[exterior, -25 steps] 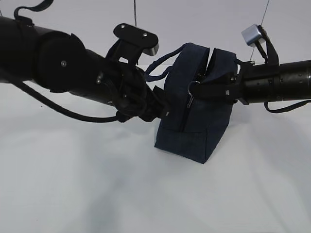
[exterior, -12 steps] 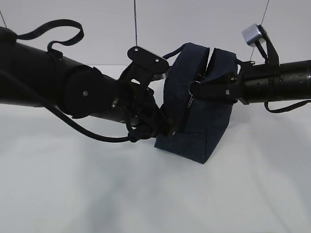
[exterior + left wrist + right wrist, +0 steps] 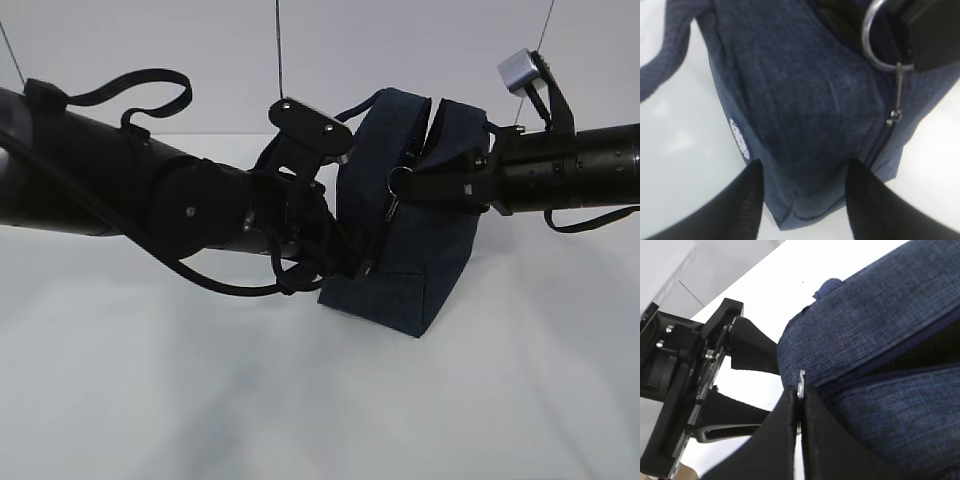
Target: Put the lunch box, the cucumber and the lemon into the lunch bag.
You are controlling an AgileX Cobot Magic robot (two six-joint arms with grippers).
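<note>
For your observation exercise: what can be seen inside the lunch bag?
Through the parted zipper of the lunch bag only a dark gap shows. Whether anything lies inside cannot be seen; the fabric covers the interior.

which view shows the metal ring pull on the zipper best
The left wrist view: the ring pull sits large and sharp, its tab hanging down to the zipper. The exterior view shows it small against the lunch bag. The right wrist view shows only a sliver between the shut jaws.
</note>
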